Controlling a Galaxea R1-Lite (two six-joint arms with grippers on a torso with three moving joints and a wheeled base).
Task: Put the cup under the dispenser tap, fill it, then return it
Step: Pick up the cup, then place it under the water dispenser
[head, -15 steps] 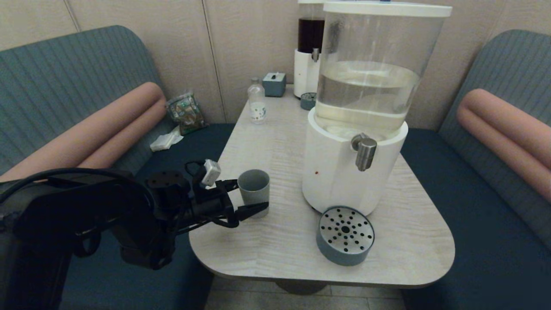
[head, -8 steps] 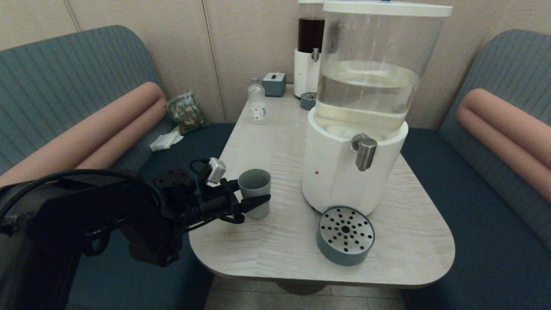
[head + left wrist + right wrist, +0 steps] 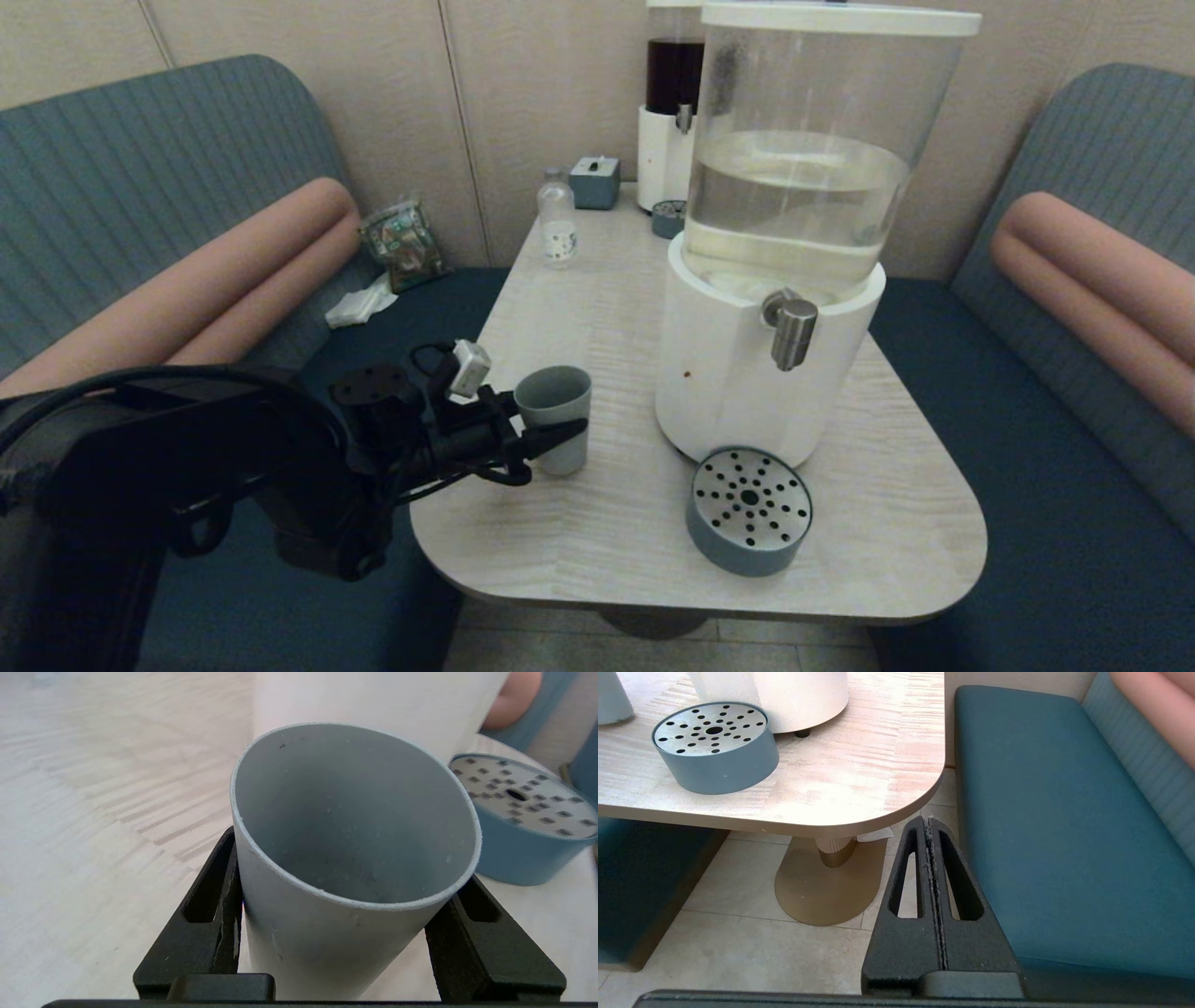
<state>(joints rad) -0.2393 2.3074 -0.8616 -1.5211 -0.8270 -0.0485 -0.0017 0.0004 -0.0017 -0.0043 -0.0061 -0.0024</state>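
**Left end effector grips the cup near the worktop's left edge**

Left end effector [image 3: 553,431] is clamped on the cup [image 3: 555,417], one black finger [image 3: 212,914] pressed against each side of the grey-blue wall, as the left wrist view shows. The cup is tilted a little, its open mouth leaning toward the arm, and it looks empty inside. Whether its base touches the worktop [image 3: 597,523] or is just clear of it cannot be told.

The cup is near the left edge of the worktop, to the left of the large white-based dispenser [image 3: 738,373] and well apart from the tap [image 3: 794,334], a short brushed-metal spout that sticks out from the dispenser's front. A round blue-grey tray [image 3: 750,511] with a perforated metal top sits on the worktop below and in front of the tap, with nothing on it. The tank above holds pale liquid.

Farther back on the worktop stand a small clear bottle [image 3: 557,219], a small grey box [image 3: 595,181] and a second dispenser [image 3: 670,112] with dark liquid.

The right end effector [image 3: 930,826] hangs low beside the worktop's right front corner, over the floor and next to the blue bench seat [image 3: 1064,835], its fingers pressed together on nothing.
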